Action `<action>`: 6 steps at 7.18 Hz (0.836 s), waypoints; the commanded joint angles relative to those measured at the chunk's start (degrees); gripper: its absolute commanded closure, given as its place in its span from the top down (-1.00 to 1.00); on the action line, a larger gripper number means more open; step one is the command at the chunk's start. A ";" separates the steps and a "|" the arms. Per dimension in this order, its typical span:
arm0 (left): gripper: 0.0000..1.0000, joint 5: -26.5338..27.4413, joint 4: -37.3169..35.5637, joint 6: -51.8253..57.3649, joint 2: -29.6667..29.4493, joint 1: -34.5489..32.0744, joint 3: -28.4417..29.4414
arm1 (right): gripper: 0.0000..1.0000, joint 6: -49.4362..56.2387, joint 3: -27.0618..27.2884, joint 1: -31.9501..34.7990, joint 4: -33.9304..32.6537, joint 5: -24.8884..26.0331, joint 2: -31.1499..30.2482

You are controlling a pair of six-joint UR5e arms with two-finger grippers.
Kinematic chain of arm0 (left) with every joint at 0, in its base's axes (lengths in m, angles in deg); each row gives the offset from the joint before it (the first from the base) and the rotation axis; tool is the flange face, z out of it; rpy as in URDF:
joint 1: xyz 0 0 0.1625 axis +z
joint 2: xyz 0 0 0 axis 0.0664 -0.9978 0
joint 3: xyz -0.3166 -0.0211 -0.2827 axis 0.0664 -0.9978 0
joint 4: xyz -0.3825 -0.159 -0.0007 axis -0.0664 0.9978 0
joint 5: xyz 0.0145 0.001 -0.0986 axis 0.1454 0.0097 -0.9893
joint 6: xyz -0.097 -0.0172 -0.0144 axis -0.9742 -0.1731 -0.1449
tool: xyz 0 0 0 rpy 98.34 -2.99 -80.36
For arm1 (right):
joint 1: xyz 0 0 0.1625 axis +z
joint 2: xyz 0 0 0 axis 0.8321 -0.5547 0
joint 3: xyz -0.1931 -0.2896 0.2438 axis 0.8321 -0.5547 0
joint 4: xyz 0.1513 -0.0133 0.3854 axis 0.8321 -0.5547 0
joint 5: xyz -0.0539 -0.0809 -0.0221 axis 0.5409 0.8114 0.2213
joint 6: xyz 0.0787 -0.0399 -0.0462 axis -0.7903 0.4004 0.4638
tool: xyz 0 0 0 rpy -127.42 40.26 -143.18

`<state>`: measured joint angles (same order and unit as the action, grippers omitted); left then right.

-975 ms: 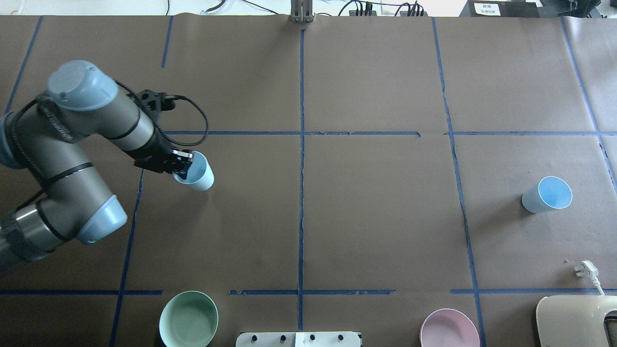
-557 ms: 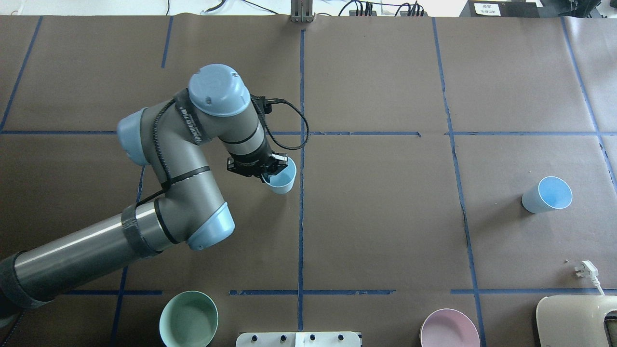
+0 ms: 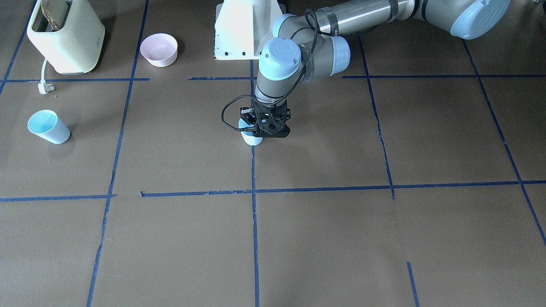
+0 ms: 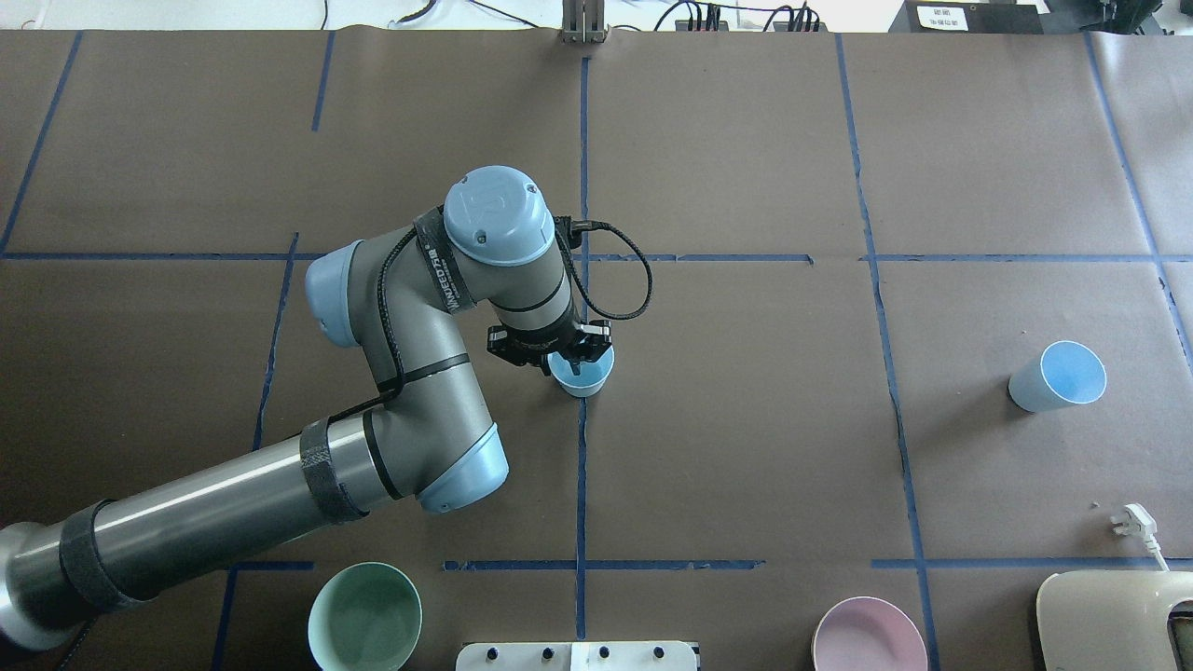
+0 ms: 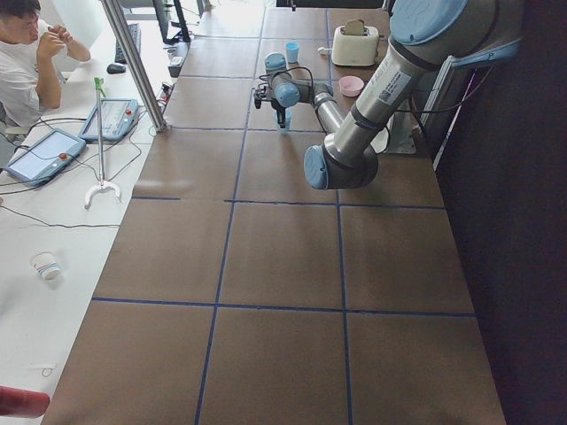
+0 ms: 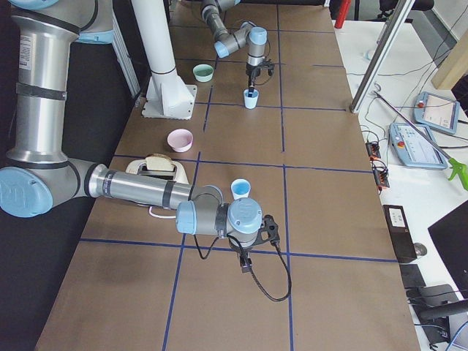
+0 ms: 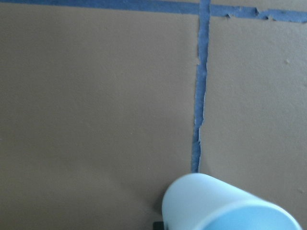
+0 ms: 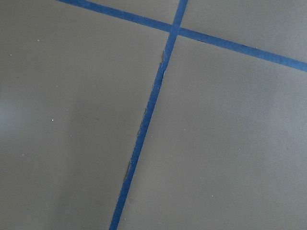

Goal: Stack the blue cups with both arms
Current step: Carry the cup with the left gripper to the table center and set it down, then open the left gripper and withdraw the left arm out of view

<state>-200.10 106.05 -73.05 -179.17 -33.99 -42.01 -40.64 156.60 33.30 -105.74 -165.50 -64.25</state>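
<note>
One cup (image 4: 583, 377) stands upright at the table's middle, on the centre tape line (image 4: 582, 466). The left gripper (image 4: 559, 352) comes down from above with its fingers opening at the cup's rim. Whether the base touches the table (image 4: 746, 447) I cannot tell. Bare brown surface lies open on every side. The second cup (image 4: 1058, 376) stands well apart near the right end, ungripped. Just past it, the right gripper (image 6: 246, 263) hangs low. Whether its fingers are spread or closed cannot be told.

Far left arm (image 6: 235, 38) down at blue cup (image 6: 251, 100); near right arm (image 6: 146, 189) beside second blue cup (image 6: 240, 189).
</note>
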 commanded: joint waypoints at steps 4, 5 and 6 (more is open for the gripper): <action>1.00 -4.27 -11.96 15.29 16.54 -8.45 -24.77 | 1.00 0.15 -0.02 -0.22 3.93 0.08 0.29; 1.00 -4.45 -13.04 25.05 23.58 -12.66 -29.47 | 1.00 0.07 -0.02 -0.23 3.93 0.08 0.29; 1.00 -7.58 -15.49 36.37 27.91 -19.32 -30.13 | 1.00 -0.02 -0.02 -0.40 3.93 0.08 0.29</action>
<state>-205.10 93.35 -49.65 -157.94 -46.49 -68.82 -40.57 156.58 33.02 -101.94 -165.42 -63.95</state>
